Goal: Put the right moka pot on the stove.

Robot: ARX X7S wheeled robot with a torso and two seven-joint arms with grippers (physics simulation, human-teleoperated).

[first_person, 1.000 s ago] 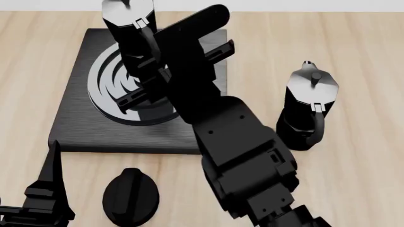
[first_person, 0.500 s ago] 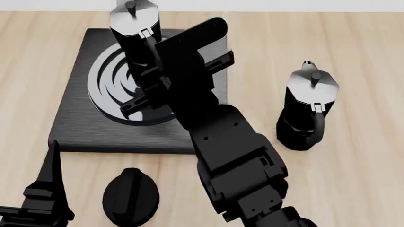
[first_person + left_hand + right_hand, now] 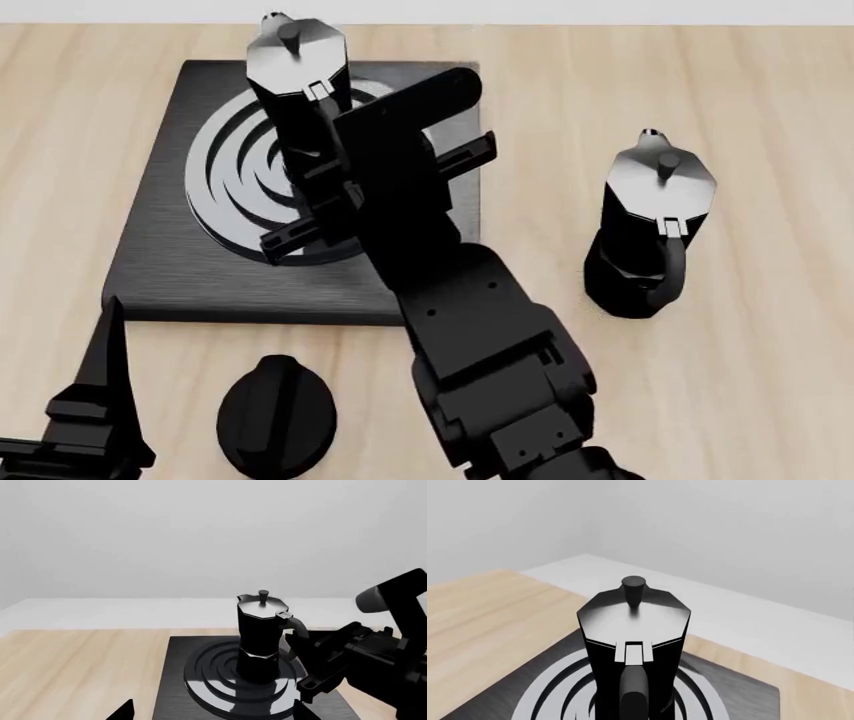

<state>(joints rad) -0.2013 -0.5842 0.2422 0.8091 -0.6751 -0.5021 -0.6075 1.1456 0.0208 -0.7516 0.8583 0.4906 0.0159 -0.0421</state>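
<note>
The right moka pot (image 3: 296, 85) is black with a grey lid and stands upright over the ringed burner of the stove (image 3: 160, 270). In the left wrist view the right moka pot (image 3: 260, 630) has its base at the burner's middle on the stove (image 3: 175, 680); I cannot tell whether it touches. My right gripper (image 3: 328, 150) is shut on its curved handle (image 3: 634, 695) from the near side. My left gripper (image 3: 212, 712) stays open and holds nothing, low at the stove's near left corner.
Another identical moka pot (image 3: 650, 225) stands on the wooden table right of the stove. A black oval knob (image 3: 276, 415) lies in front of the stove. My right arm (image 3: 481, 330) crosses the stove's near right corner.
My right gripper has carried the pot down and slightly towards me over the burner. The other pot, the knob and my left gripper have stayed put.
</note>
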